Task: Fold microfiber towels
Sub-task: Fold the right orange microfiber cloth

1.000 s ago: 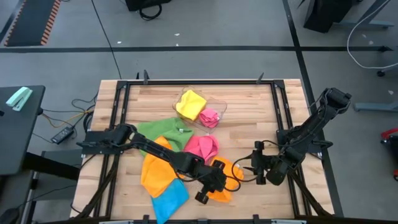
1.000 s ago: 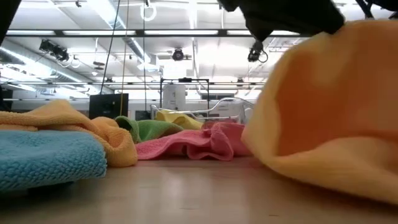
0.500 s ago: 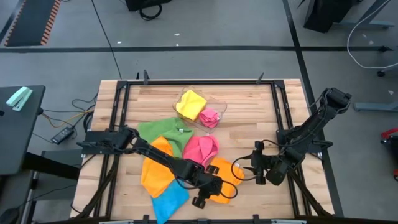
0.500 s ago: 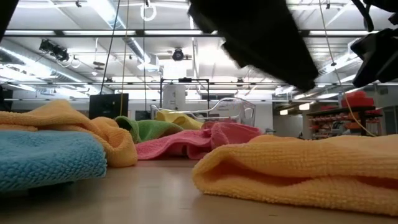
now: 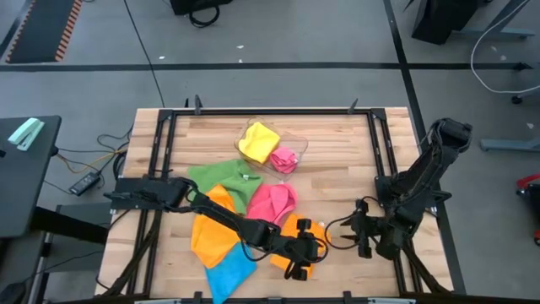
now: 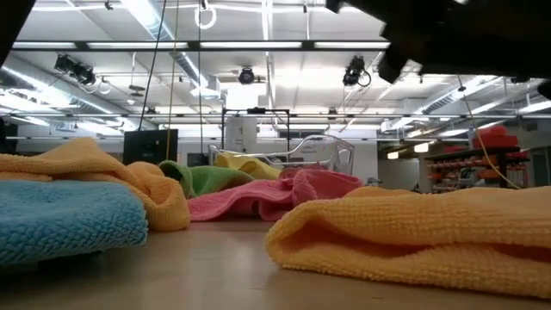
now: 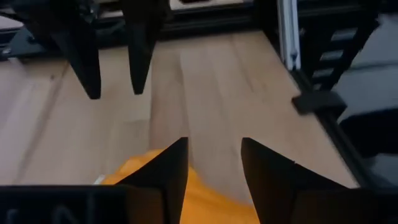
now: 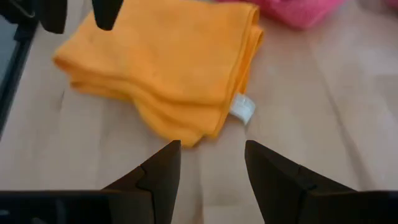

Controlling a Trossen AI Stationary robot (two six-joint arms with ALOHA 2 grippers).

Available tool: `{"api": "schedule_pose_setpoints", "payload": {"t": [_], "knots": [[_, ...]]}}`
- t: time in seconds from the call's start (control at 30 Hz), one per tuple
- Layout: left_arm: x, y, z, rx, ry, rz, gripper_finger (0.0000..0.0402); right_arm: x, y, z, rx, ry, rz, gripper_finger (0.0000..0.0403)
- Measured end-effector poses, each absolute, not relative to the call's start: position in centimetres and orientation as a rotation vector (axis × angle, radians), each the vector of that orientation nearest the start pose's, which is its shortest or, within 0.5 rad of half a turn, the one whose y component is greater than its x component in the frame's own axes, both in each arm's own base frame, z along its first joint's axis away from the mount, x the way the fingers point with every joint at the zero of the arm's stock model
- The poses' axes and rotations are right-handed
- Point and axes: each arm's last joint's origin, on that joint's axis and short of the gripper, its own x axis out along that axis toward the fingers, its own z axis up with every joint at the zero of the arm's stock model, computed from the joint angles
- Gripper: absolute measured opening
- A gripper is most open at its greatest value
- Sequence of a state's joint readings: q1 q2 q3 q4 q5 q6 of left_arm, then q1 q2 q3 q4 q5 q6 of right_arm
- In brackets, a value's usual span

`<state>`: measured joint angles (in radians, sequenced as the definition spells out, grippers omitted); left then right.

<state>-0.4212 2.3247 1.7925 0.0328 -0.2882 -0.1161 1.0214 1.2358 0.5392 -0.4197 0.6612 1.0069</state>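
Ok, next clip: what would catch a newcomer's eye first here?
The bright towels heaped mid-table: green towel, pink towel, blue towel. At the front edge a folded orange towel lies flat, with the left hand open just above it and the right hand beside it.

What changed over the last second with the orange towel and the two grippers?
The left gripper let go of the folded orange towel, which dropped flat onto the table, and it now stands open above the towel. The right gripper, open, shifted slightly toward the table's front edge. The other towels and the clear tray stayed put.
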Motion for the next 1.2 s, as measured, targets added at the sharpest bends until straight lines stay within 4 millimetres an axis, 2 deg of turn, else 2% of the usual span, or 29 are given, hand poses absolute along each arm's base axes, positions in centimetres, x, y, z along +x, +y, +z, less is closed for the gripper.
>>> {"api": "schedule_pose_setpoints", "payload": {"t": [0.17, 0.37, 0.57, 0.67, 0.8, 0.9, 1.1, 1.2], "knots": [[48.8, -20.8, 15.4, 0.038, 0.492, -0.093, 0.0144, 10.4, 16.7, 15.1, 0.158, 0.776, -0.031, 0.0188], [48.7, -19.8, 14.4, 0.063, 0.592, -0.050, 0.0126, 9.9, 17.0, 14.7, 0.188, 0.703, 0.003, 0.0188], [49.0, -19.2, 14.4, -0.062, 0.597, -0.026, 0.0112, 10.0, 17.3, 14.9, 0.213, 0.688, 0.013, 0.0188], [48.9, -19.9, 14.7, -0.105, 0.559, -0.024, 0.0112, 10.0, 17.2, 14.9, 0.201, 0.679, 0.010, 0.0188], [48.8, -21.0, 14.7, -0.144, 0.543, 0.001, 0.0132, 10.1, 17.2, 14.9, 0.182, 0.664, 0.006, 0.0188], [49.6, -22.1, 14.8, -0.150, 0.514, -0.007, 0.0150, 10.2, 17.1, 14.9, 0.176, 0.664, 0.000, 0.0188], [51.5, -23.2, 13.5, -0.071, 0.640, 0.041, 0.0164, 10.2, 17.1, 14.9, 0.168, 0.666, 0.002, 0.0188], [51.7, -23.2, 13.8, -0.007, 0.706, 0.088, 0.0164, 10.1, 17.1, 14.9, 0.172, 0.671, 0.007, 0.0188]]}}
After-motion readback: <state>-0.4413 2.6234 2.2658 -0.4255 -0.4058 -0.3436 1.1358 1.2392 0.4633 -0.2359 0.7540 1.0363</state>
